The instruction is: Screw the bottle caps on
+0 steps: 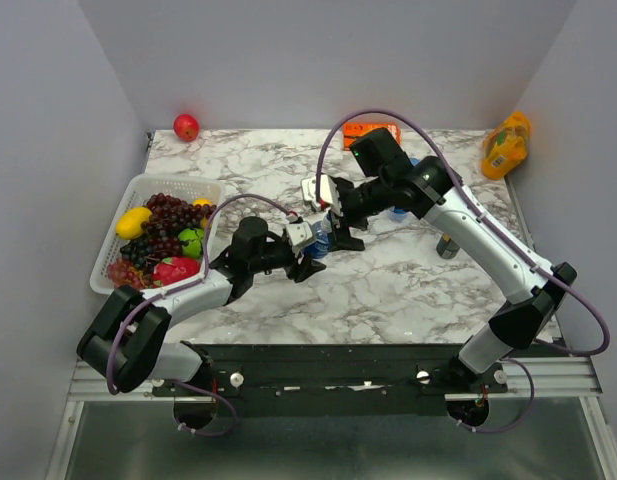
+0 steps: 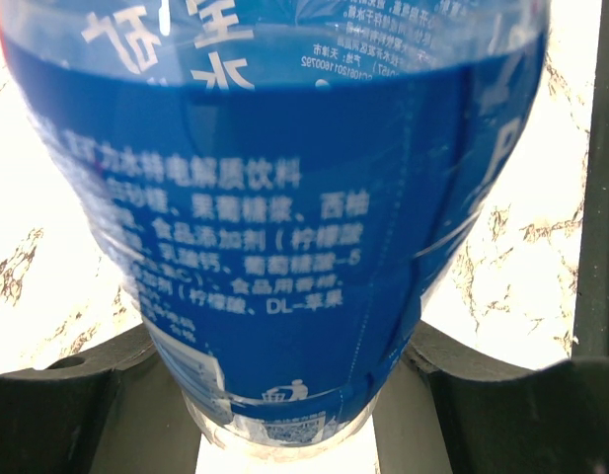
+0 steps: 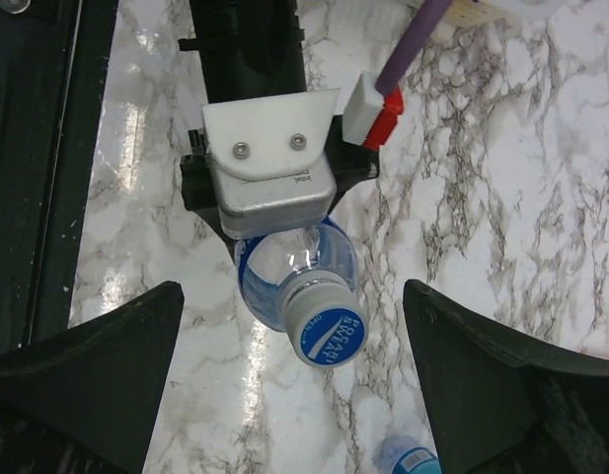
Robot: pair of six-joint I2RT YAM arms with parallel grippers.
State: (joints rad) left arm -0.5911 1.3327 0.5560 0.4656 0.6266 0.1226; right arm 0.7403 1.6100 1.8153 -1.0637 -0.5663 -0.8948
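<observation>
Two bottles are showing. One bottle (image 3: 294,272), blue-labelled, is sitting clamped in the left hand (image 1: 310,250) at the middle of the marbled desk (image 1: 388,300). One blue cap (image 3: 326,336) is sitting on its neck; how tightly cannot be told. The right hand (image 3: 294,390) is hovering around that cap with its fingers spread wide apart, touching nothing. The second bottle (image 3: 408,460) is only peeking in at the bottom edge of the right wrist view, near the first. From above, the right arm is covering it.

Around them, one basket (image 1: 178,182) of fruit is lying at the left. One red apple (image 1: 186,127) and one orange packet (image 1: 373,130) are lying at the far edge. One orange pouch (image 1: 505,147) is sitting in the far right corner. One dark can (image 1: 447,245) is standing beside the right arm.
</observation>
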